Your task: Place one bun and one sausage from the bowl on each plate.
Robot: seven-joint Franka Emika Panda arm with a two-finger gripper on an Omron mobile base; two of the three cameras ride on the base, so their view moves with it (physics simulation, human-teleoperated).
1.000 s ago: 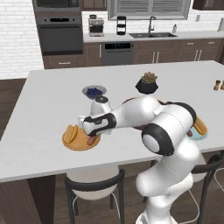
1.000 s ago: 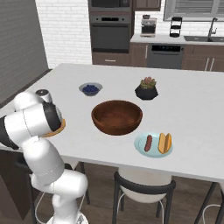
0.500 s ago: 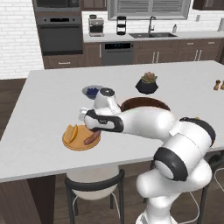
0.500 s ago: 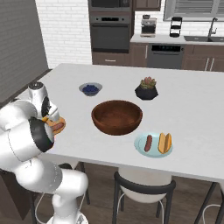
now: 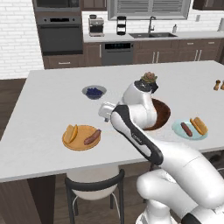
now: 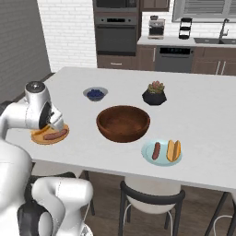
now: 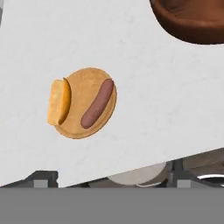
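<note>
Wooden plate [image 7: 85, 103] holds bun [image 7: 58, 101] overhanging its rim; a knock from the spread, empty gripper [image 5: 105, 110] could topple it.

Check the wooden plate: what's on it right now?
On the wooden plate: one bun overhanging the rim and one sausage beside it, apart. In the right base view the arm covers the bun side; the plate surface under each item is hidden.

Bare counter [image 5: 48, 105] between wooden plate [image 5: 81, 138] and berry bowl [image 5: 93, 92]
</note>
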